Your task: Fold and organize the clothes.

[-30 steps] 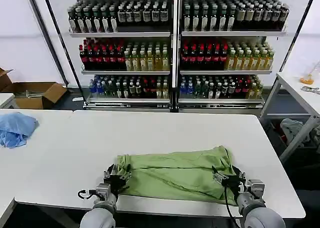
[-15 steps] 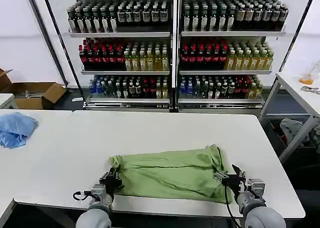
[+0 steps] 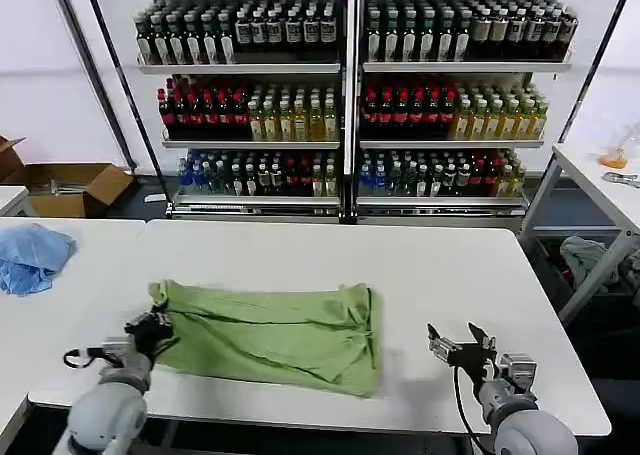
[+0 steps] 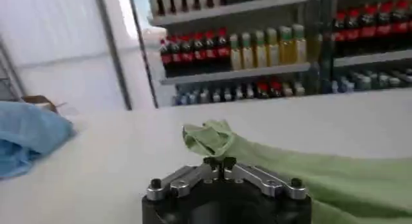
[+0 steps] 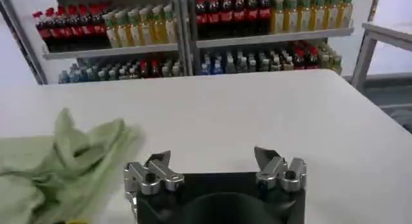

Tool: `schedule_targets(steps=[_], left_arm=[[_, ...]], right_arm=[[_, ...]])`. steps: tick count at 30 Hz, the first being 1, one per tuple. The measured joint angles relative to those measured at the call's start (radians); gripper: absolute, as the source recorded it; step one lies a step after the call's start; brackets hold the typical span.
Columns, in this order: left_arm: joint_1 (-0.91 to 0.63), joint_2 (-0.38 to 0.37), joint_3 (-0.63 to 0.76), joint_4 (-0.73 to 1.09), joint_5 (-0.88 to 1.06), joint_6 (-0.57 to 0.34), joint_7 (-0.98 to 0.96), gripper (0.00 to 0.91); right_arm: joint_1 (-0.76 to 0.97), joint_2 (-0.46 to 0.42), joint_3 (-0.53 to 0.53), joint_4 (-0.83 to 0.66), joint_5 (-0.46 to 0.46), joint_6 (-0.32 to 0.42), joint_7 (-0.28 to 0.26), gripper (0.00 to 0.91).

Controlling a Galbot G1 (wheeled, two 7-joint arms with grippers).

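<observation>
The clothes are one light sage-green T-shirt [image 3: 275, 335], lying folded into a long band on the white table [image 3: 420, 265], left of the middle. My left gripper [image 3: 157, 325] is shut on the shirt's left end; in the left wrist view the bunched cloth [image 4: 212, 138] rises just beyond the closed left gripper [image 4: 219, 163]. My right gripper [image 3: 456, 347] stands open over bare table near the front edge, well to the right of the shirt. In the right wrist view the right gripper [image 5: 212, 161] holds nothing, and the shirt [image 5: 64, 161] lies off to one side.
A blue cloth [image 3: 30, 255] lies on a second table at the far left. Shelves of bottles [image 3: 350, 105] stand behind the table. A cardboard box [image 3: 70, 187] sits on the floor at back left. Another table [image 3: 600, 185] stands at the right.
My left gripper has dragged the shirt to the left across the table. My right gripper is still open and now stands apart from the shirt's right end.
</observation>
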Motion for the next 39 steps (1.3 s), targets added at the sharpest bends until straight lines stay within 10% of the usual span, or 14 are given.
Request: schedule_targets(steps=[14,30,34,39], left_arm=[[-0.034,-0.103,0.099,-0.153,-0.508,0.065,0.028,0.020],[-0.133,-0.264,0.340,-0.086,-0.639,0.051,-0.011,0.030],[-0.163,-0.293,0.383,-0.048,-0.632,0.047,-0.016,0.907],[-0.199,-0.323,0.425,0.006,-0.604,0.047,-0.017,0.907]], right_arm=[[-0.001,-0.011,0.004,0.007,-0.005,0.002,-0.002,0.907],[0.014,-0.004,-0.005,-0.002,-0.004,0.003,-0.003,0.907],[0.015,-0.002,-0.006,-0.006,-0.004,0.003,-0.003,0.907],[0.015,0.000,-0.006,-0.007,-0.004,0.004,-0.004,0.907]])
